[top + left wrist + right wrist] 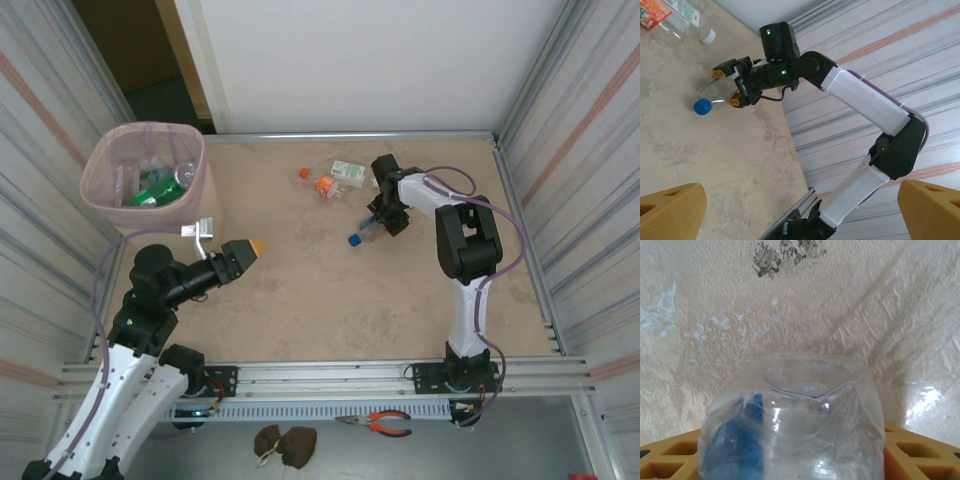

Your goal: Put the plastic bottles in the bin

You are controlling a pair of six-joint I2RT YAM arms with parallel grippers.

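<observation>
Blue-capped bottle [361, 233] lies on the desk [300, 300], well right of the bin [150, 126], pinched in the right gripper's [385, 218] jaws; lift it level before swinging binward (left gripper [252, 246], beside the bin, gapes empty).

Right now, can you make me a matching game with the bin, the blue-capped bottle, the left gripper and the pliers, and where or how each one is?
Things:
1. bin
2. blue-capped bottle
3. left gripper
4. pliers

Places or states:
A. between the fingers of the right gripper
B. open, holding nothing
C. off the table, at the bottom of the top view
D. far left corner, with bottles inside

Pairs: 1-D, 2-A, 3-B, 4-C.
</observation>
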